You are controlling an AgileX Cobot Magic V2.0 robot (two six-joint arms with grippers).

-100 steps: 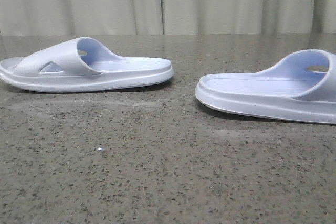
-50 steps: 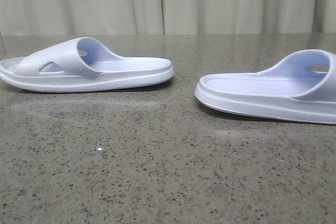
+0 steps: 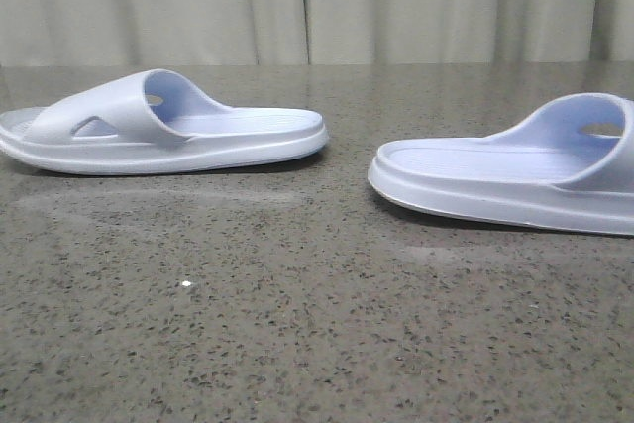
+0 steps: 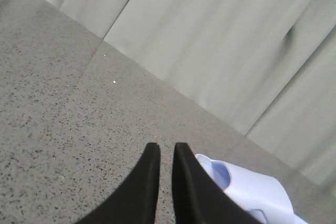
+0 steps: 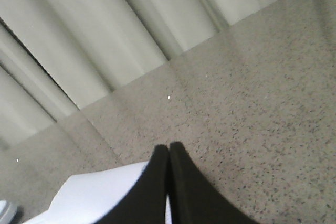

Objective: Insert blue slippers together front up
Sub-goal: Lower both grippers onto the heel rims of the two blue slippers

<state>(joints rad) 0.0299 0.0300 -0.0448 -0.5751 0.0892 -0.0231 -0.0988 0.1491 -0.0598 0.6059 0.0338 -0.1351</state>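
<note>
Front view shows two blue slippers lying flat on their soles on a speckled stone table, well apart, heel ends facing each other across a bare stretch of tabletop. The left slipper sits further back, its strap toward the outer left; the right slipper lies nearer and runs off the right edge. I'd judge they are laid out one per arm, so each gripper can take its own before the two are slotted together; nothing of that has begun.

Neither arm appears in this view. From the left wrist, the left gripper hangs above the table with its dark fingers nearly together, only a thin slit between them, gripping nothing; the slipper's strap shows just beside it. From the right wrist, the right gripper has its fingers pressed fully together, also empty, with a pale slipper edge just beside the tips.

The slippers look like soft moulded foam, matte and pale lavender-blue, with thick rounded soles, fine ribs along the footbed and a triangular cutout in the broad strap. Pleated curtains hang behind.
</note>
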